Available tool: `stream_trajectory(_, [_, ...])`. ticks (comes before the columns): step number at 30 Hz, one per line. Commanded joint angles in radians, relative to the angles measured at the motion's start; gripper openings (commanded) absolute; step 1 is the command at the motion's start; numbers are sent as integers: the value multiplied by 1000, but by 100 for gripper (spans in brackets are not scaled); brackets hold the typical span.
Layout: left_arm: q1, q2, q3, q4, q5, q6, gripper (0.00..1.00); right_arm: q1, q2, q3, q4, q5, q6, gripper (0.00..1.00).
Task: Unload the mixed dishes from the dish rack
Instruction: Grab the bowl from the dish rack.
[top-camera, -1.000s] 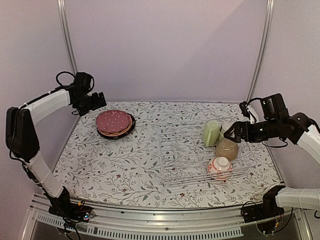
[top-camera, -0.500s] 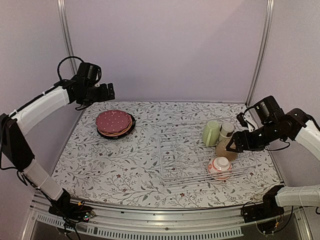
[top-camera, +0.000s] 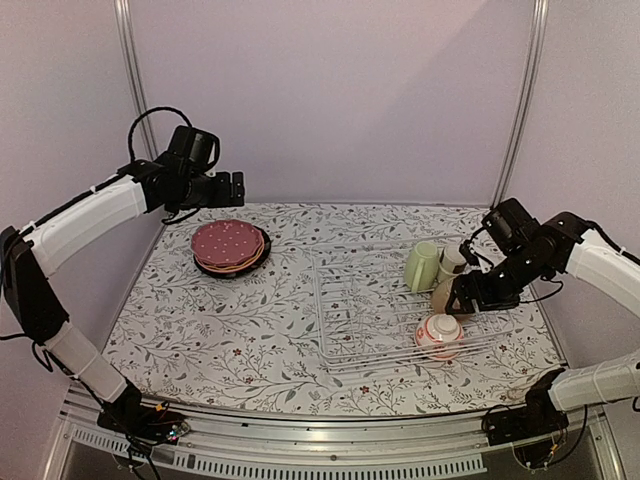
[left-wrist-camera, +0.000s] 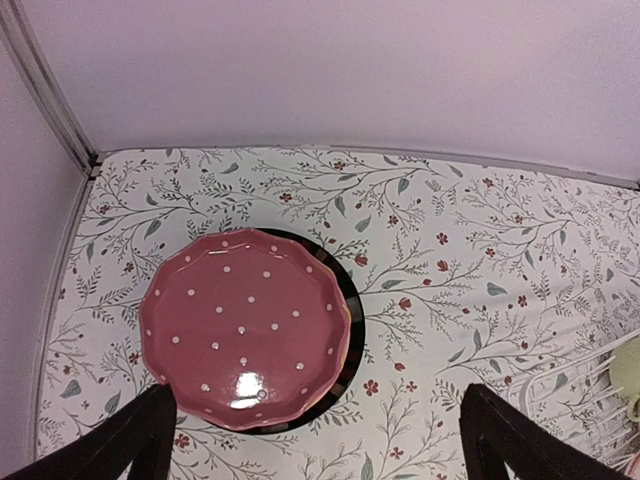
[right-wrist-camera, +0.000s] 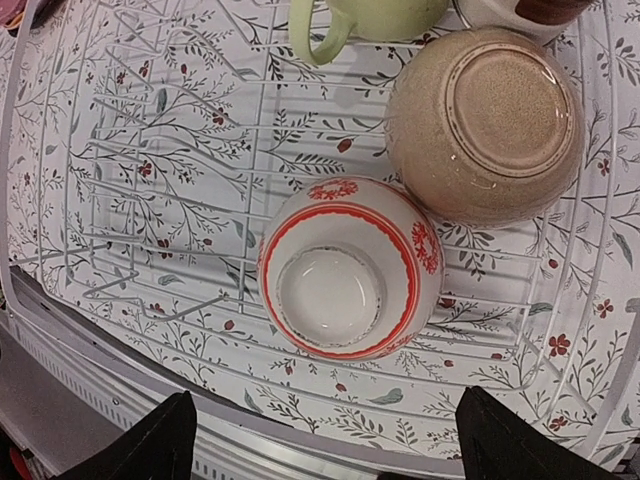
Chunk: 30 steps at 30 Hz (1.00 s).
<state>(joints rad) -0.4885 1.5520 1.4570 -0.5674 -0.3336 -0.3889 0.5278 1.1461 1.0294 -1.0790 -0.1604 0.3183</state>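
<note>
Right gripper (right-wrist-camera: 325, 395): your wrist view has both fingers spread wide at the near corners, nothing between them. It hangs over the white-and-red patterned bowl (right-wrist-camera: 350, 270); whether it touches the bowl, you cannot tell. In the top view the right gripper (top-camera: 464, 298) sits against the tan bowl (top-camera: 453, 296), just beyond the patterned bowl (top-camera: 439, 335).

Left gripper (left-wrist-camera: 315, 400): fingers wide apart, holding nothing. It is raised over the far left of the counter (top-camera: 200, 330), looking down on the plate stack. From above, the left gripper (top-camera: 232, 188) is beyond the stack, near the back wall.

Dish rack (top-camera: 320, 310): on the right half of the counter. Four pieces at its right end:
- patterned bowl, upside down, nearest you
- tan bowl (right-wrist-camera: 485, 120), upside down, touching it on the far side
- pale green cup (top-camera: 421, 266), farther back, standing upside down
- small grey-white cup (top-camera: 455, 260), just right of the green one

Plates: stacked outside the rack at far left. Maroon dotted plate (left-wrist-camera: 245, 335) on top; a dark-rimmed plate (left-wrist-camera: 352, 320) shows beneath it.
</note>
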Motion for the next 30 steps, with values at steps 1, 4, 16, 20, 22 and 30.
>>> stream_trajectory(1, [-20,-21,17,-13,-22,21,100,26,39,12,4,36,7,92])
stream_trajectory(4, [-28,-21,18,-14,-36,30,99,43,73,14,-3,53,5,96])
stream_trajectory(16, [-39,-32,11,-8,-44,32,100,112,205,8,21,109,0,99])
stream_trajectory(20, [-39,-31,10,-8,-45,33,99,136,251,18,26,134,-2,99])
stream_trajectory(22, [-41,-30,9,-7,-45,33,99,148,283,20,28,140,-3,99])
stream_trajectory(30, [-41,-32,6,-1,-50,37,100,186,389,33,37,197,-4,99])
